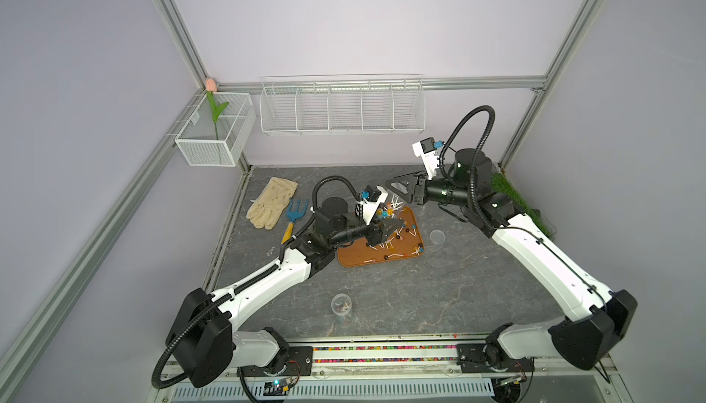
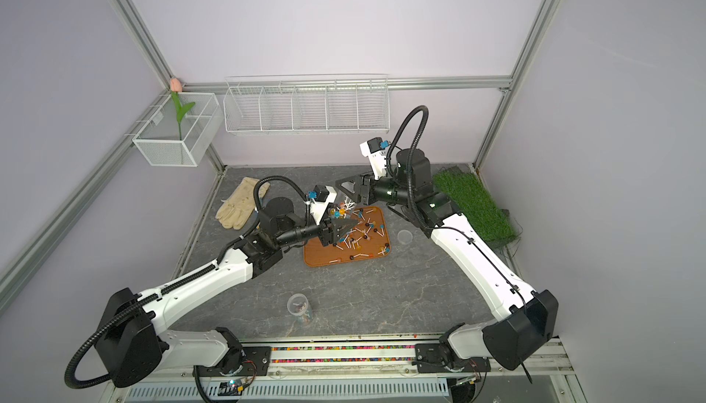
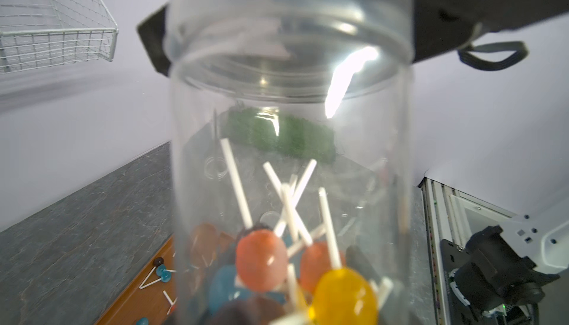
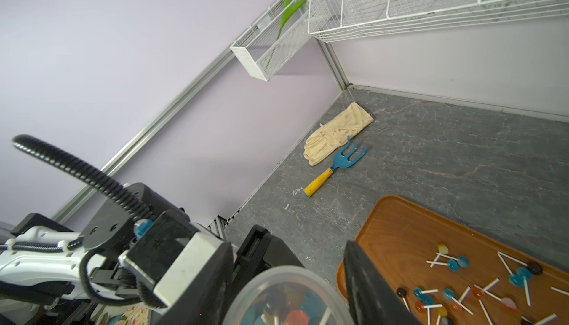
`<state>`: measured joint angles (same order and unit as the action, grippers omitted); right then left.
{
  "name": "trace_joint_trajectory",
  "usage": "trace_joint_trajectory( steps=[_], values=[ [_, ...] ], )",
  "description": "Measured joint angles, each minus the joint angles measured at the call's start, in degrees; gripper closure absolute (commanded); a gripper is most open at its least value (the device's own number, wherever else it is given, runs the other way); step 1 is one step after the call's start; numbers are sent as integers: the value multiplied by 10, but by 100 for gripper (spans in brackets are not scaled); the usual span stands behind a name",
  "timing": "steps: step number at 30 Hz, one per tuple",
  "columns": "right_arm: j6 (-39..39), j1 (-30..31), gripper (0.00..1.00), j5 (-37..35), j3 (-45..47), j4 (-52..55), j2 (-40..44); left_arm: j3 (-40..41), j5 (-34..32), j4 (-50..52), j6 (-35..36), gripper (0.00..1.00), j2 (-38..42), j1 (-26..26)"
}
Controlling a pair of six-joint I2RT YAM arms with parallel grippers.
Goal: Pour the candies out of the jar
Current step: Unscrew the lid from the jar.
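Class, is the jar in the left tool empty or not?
Not empty: several candies lie inside the clear jar; others lie on the tray.

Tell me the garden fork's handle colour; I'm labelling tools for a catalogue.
Yellow, below a blue pronged head. The garden fork shows best in the right wrist view.

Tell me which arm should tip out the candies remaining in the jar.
Left, probably. The left claw is shut on the jar, held above the tray with candies inside. The right claw is at the jar's far end; whether it grips is unclear.
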<state>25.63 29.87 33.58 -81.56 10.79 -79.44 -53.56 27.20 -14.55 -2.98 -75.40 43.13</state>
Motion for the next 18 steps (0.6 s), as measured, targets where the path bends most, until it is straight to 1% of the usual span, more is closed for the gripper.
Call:
trace_joint_trajectory(
  steps=[5, 7, 9, 13, 15, 18],
  values=[
    [-17, -9, 60, 71, 0, -50, 1, -14, 43, -7, -28, 62, 3, -4],
    [-25, -13, 58, 100, 0, -70, 1, -17, 63, -16, -38, 62, 3, -5],
    [-34, -17, 55, 141, 0, -93, 1, -19, 84, -28, -47, 62, 3, -7],
    [-38, -24, 55, 237, -3, -168, -8, -21, 127, -60, -66, 62, 5, -7],
    [-53, -24, 55, 271, -17, -169, -15, -21, 146, -71, -72, 62, 6, -6],
    [-112, -20, 53, 297, -55, -104, -25, -21, 164, -80, -75, 62, 6, -5]
  ],
)
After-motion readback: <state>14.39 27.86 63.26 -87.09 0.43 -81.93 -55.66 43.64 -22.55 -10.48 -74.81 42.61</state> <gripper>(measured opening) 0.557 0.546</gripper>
